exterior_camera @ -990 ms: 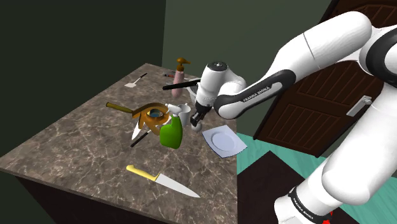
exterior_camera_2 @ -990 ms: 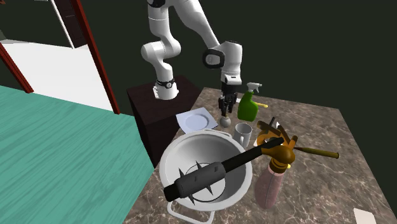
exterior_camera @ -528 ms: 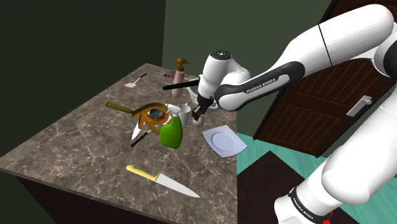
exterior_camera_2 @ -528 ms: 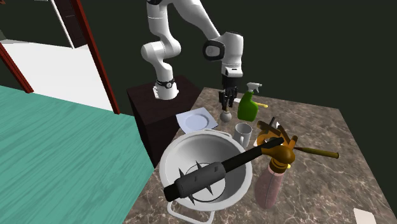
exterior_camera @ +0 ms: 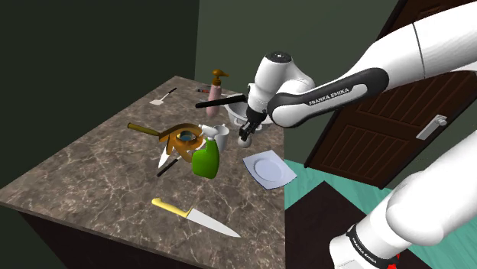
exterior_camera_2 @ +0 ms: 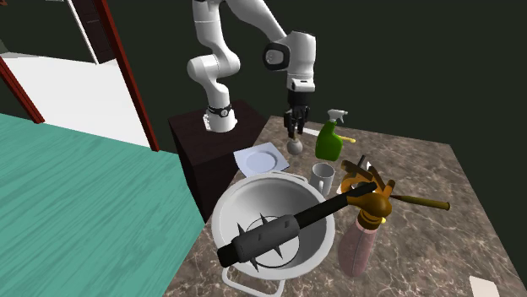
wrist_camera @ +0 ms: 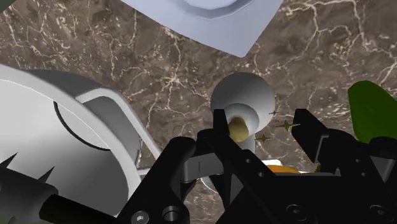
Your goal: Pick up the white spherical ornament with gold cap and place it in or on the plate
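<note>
Gripper (exterior_camera: 245, 137) sits higher than 1 s ago, ornament up w/ it.
Shoulder: hand hangs near plate (exterior_camera: 269, 170), far corner.
2nd ext: ornament (exterior_camera_2: 296, 146) under fingertips, just beside plate, prob. off counter (exterior_camera_2: 405, 169).
Wrist: fingers clamped at gold-cap neck.
Est. light, rigid, slick, fragile; neck = best hold, sphere wd slip.

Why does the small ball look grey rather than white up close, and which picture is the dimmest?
Wrist view: soft, even shading lies across the ornament, with no glare, so it reads pale grey beside the black tool. Shoulder view: it looks the dimmest, with dark walls and a muted table. Second exterior view: the inside of the big bowl catches bright light.
</note>
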